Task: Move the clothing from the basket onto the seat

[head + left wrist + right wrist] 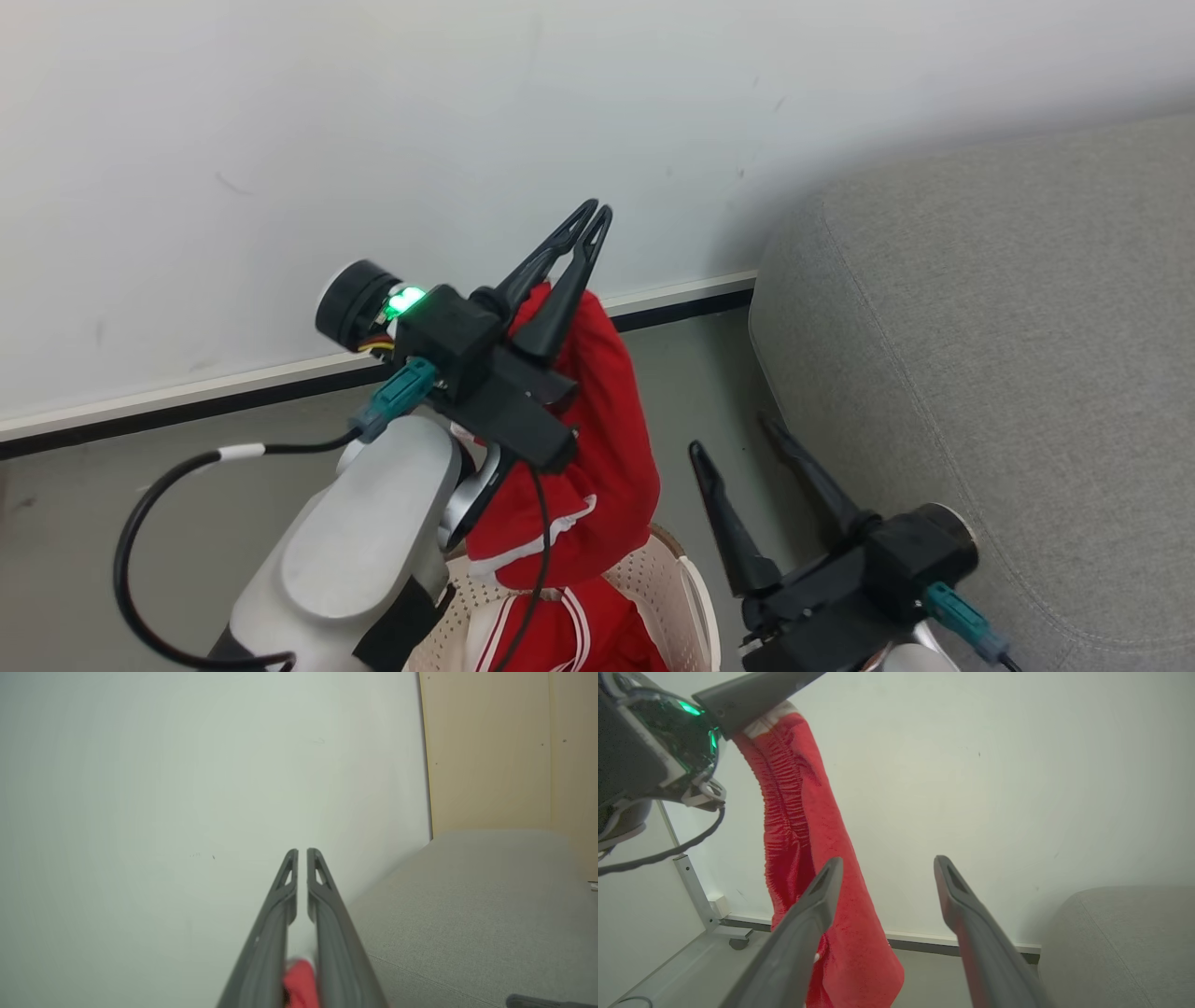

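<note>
A: Status? Start with the load.
B: 1 red garment [607,448] is hanging off the left gripper [598,210], raised in front of the wall [373,140]. Jaws are pinching the gathered cloth down near their base. The tips are standing almost pressed together above it.
A: How is it hanging?
B: Draping straight down in 1 long fold. Its white-banded lower edge is dangling over the mouth of the basket [695,583]. Can't tell whether it is touching what's underneath.
A: What's lying in the basket?
B: A 2nd red piece [569,630] with white stripes is lying inside, at the head view's bottom edge. The left forearm [364,541] and its black cable [140,532] are partly hiding it.
A: Right side?
B: Right gripper [731,436] is hovering low, just right of the basket, between it and the seat [1008,355]. Jaws are spread wide and standing apart from the cloth in the head view.
A: Surroundings?
B: The grey seat is filling the right side, its rounded corner sitting near the white baseboard [672,294]. Grey floor [700,373] is showing between basket and seat. In the right wrist view a metal frame [691,882] on a caster is standing by the wall, behind the hanging garment.
</note>
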Robot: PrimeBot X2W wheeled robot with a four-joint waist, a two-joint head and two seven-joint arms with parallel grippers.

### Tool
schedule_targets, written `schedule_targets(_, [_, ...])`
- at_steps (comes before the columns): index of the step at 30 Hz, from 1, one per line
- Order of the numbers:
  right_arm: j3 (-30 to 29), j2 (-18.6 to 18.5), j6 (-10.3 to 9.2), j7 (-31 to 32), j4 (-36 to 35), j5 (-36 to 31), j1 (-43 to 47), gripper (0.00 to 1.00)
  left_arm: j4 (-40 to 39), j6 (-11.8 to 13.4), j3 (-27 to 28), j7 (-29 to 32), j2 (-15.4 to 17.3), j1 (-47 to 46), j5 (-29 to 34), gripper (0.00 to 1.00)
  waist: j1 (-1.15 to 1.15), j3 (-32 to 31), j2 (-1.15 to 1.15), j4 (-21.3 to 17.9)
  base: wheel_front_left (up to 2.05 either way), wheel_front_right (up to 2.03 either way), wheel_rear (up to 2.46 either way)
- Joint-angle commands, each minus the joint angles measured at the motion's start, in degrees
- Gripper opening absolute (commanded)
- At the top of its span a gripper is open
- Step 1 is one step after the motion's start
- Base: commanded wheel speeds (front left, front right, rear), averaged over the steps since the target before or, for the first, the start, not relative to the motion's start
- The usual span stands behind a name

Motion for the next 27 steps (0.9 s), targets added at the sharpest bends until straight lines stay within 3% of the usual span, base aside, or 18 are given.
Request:
schedule_targets(1, [1.01,-0.19,0.04,-0.04,0.92,0.71,-0.78,1.00,0.07,-0.36,-0.36,-0.24,-0.38,-1.23,-0.59,0.00,-0.01,0.09,-0.01,-0.14,0.00,0.00,0.00])
schedule_targets(10, [2.57,1.45,0.04,-0.05,7.61,1.59,-5.67,1.00,0.35,-0.46,-4.28,0.37,-1.31,-4.07,-2.02,0.00,-0.01,-0.91,-0.01,-0.47,0.00,0.00,0.00])
schedule_targets(24, [0.97,2.87,0.04,-0.05,9.99,0.39,-5.92,1.00,-2.72,0.03,-11.84,4.34,-1.53,-1.43,-7.09,0.00,-0.01,-1.60,-0.01,1.66,0.00,0.00,0.00])
schedule_targets(25, [1.11,3.05,0.04,-0.05,10.19,0.55,-6.01,0.86,-2.92,0.03,-12.14,4.35,-1.55,-1.48,-7.22,0.00,-0.01,-1.70,-0.01,1.77,0.00,0.00,0.00])
schedule_targets(26, [1.73,3.12,0.04,-0.04,10.90,1.08,-5.89,0.23,-3.10,0.01,-12.54,4.50,-1.57,-1.50,-7.28,0.00,-0.01,-1.80,-0.01,1.86,0.00,0.00,0.00])
schedule_targets(27, [2.16,3.06,0.04,-0.04,11.40,1.02,-5.98,0.00,-3.28,0.09,-12.85,4.69,-1.54,-1.38,-7.40,0.00,-0.01,-1.92,-0.01,1.93,0.00,0.00,0.00])
